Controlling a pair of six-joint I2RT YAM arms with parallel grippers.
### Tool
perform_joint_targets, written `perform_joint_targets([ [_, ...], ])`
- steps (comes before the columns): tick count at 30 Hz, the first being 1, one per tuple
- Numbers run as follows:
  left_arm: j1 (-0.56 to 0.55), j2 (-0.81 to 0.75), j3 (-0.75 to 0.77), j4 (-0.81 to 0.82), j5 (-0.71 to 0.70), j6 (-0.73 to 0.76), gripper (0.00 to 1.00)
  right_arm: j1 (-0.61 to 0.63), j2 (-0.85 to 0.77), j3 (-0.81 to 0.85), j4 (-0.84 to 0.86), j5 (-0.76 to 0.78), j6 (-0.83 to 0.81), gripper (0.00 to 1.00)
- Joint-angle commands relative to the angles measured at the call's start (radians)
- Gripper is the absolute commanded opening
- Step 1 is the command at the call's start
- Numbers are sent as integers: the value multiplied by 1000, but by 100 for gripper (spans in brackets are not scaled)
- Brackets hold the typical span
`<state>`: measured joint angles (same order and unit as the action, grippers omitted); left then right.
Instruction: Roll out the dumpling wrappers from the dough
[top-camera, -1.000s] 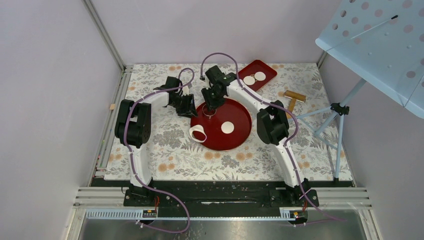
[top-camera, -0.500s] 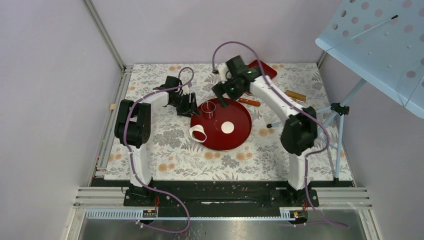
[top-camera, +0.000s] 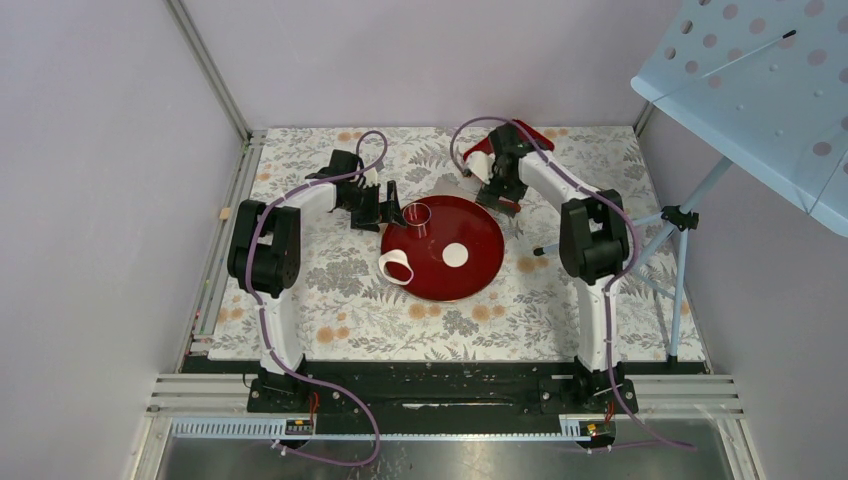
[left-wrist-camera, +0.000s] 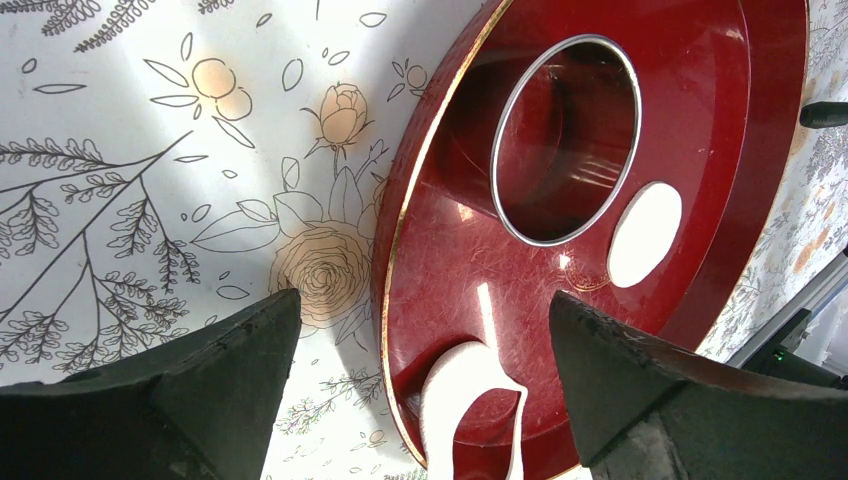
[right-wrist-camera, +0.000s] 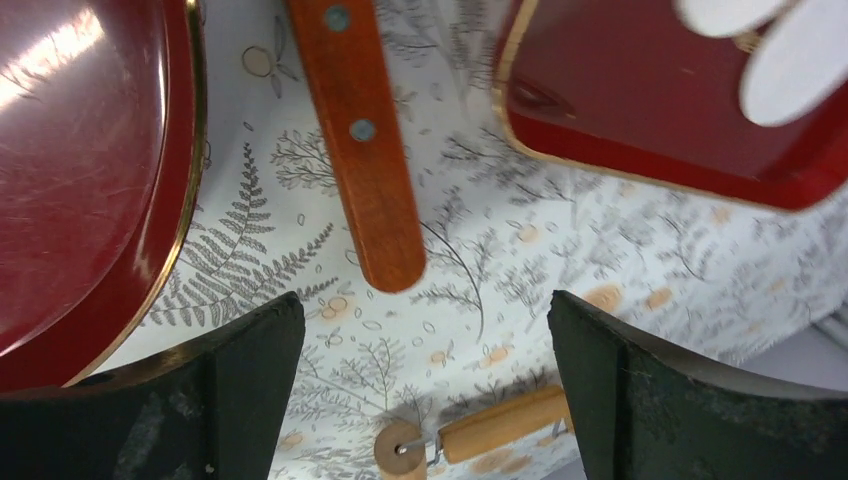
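On the round red tray (top-camera: 478, 272) lie one flat white dumpling wrapper (top-camera: 455, 254), the dough (top-camera: 396, 267) as a white scrap with a round hole, and a metal ring cutter (top-camera: 418, 214). My left gripper (top-camera: 388, 212) hangs open at the tray's left rim. Its wrist view shows the ring cutter (left-wrist-camera: 565, 140), the wrapper (left-wrist-camera: 645, 233) and the dough scrap (left-wrist-camera: 470, 400) ahead of its fingers. Two more wrappers (right-wrist-camera: 790, 60) lie in the rectangular red tray (right-wrist-camera: 650, 120). My right gripper (top-camera: 497, 195) is open over the cloth between the two trays and holds nothing.
A flat wooden handle with rivets (right-wrist-camera: 360, 150) lies on the flowered cloth just ahead of the right fingers, and a small wooden roller (right-wrist-camera: 500, 425) lies below them. A blue perforated stand on a tripod (top-camera: 680, 215) occupies the right side. Walls enclose the back and both sides.
The right gripper let go of the ring cutter, opened, and swung back and right to the gap between the trays. The left gripper opened at the round tray's rim.
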<state>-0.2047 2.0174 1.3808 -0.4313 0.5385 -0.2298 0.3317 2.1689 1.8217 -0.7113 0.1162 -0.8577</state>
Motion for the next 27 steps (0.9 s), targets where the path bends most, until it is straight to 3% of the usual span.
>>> perform_joint_targets([
  [1,12,9,-13,-8,-74,23,94,-16,29,52,-15,2,-168,97],
  [13,12,17,-3,-16,-65,27,94,-48,318,511,-461,-133,-269,85],
  [27,14,23,4,-24,-62,26,94,-39,347,462,-488,-174,-326,81],
])
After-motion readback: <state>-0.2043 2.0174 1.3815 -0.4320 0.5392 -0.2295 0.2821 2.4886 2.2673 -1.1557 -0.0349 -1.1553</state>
